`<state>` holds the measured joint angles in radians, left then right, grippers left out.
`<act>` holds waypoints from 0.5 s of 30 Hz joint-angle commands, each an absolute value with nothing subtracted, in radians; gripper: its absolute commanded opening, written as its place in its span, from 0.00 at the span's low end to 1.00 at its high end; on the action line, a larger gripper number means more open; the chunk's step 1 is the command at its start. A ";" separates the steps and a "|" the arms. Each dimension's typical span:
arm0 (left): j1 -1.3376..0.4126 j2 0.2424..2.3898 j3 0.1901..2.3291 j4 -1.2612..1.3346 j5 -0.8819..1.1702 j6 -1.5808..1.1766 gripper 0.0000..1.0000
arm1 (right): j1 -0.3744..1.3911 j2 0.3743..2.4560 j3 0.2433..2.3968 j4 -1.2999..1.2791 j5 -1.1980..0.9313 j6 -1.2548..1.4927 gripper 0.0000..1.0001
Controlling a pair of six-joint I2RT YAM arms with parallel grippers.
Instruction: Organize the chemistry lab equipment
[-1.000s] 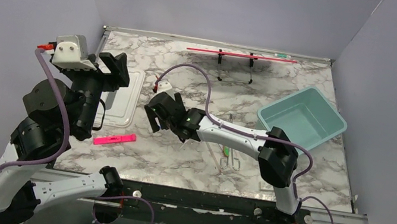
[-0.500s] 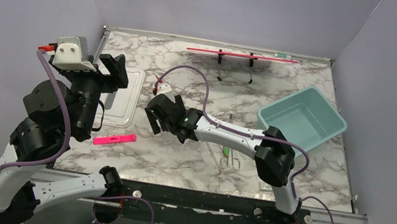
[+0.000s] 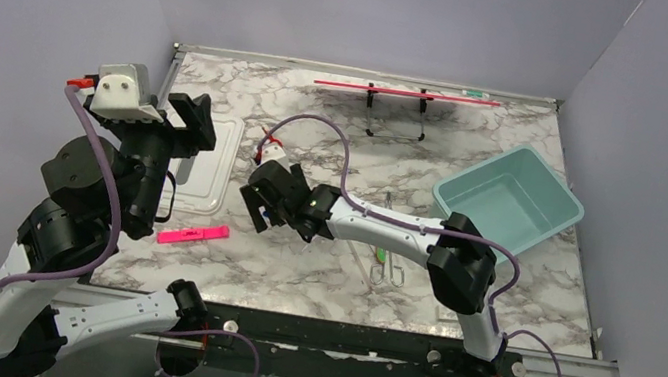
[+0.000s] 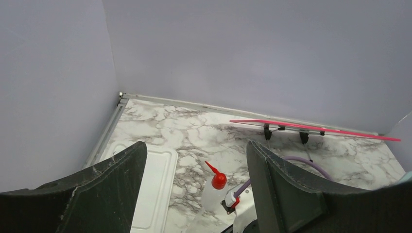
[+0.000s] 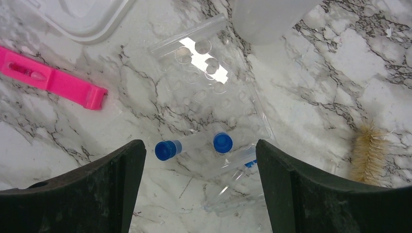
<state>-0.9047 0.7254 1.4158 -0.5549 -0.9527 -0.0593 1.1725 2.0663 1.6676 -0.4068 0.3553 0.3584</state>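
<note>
From overhead, find the right arm's black two-finger gripper [image 3: 256,209] left of centre, spread wide and holding nothing, just below the small clear squeeze bottle with red nozzle [image 3: 270,150]. Note the left arm's black gripper [image 3: 191,121] at upper left, raised over the flat white plastic lid [image 3: 216,175], likewise wide open and empty. See the teal plastic bin [image 3: 509,198] well apart at right, with bare marble between.

Through the left wrist camera, look between both fingers to that bottle at lower centre, upright (base hidden).

Through the right wrist camera, spot two blue-capped clear tubes [image 5: 167,149] lying between the open fingers, at the lower edge of a clear plastic well plate [image 5: 204,73]. Read the left one's long axis as roughly left to right, finger to finger, so probably calling for a wrist turn before closing. Judge the right arm far nearer. Mind the bristly tan brush [image 5: 368,153] at right and the flat pink strip [image 5: 53,80] at upper left.
</note>
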 commanded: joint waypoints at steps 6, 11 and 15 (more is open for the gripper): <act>-0.906 0.720 1.411 -0.562 -0.972 -0.060 0.78 | 1.180 2.063 1.661 -0.435 0.462 0.428 0.88; -0.905 0.724 1.414 -0.565 -0.970 -0.060 0.78 | 1.180 2.058 1.658 -0.434 0.490 0.457 0.87; -0.905 0.724 1.414 -0.566 -0.970 -0.060 0.78 | 1.180 2.045 1.644 -0.443 0.524 0.481 0.84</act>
